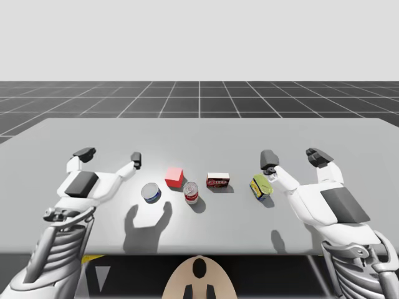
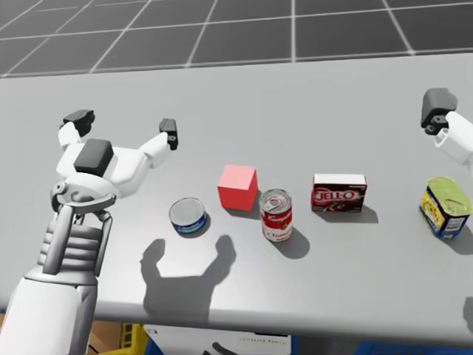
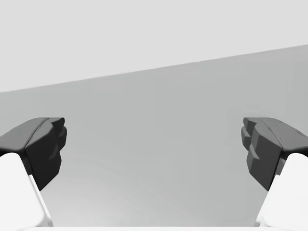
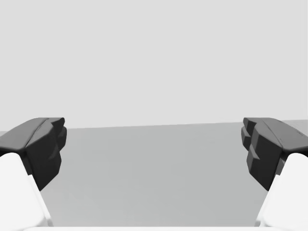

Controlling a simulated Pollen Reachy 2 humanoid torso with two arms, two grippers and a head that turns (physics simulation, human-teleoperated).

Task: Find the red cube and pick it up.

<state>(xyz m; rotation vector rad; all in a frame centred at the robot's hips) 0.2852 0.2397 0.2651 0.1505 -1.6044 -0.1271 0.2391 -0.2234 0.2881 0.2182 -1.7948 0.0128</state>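
Grey table [image 1: 349, 143] bears a red cube [image 2: 237, 186], flat, equal-sided, faces roughly square to its edge. Well clear, the left gripper [image 2: 123, 124] and right gripper [image 1: 293, 157] hang, jaws spread wide.

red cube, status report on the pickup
Left jaws and right jaws open, empty. Red cube on grey table, untouched. Red-and-white upright can close beside it, flat blue tin nearby.

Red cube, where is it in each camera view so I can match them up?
High view: red cube near the middle, just behind the red-and-white can.
Head view: left of centre, behind-left of that can.
Left wrist view: table ahead of left tool.
Right wrist view: table ahead of right tool.
Shared landmark: the red-and-white can.
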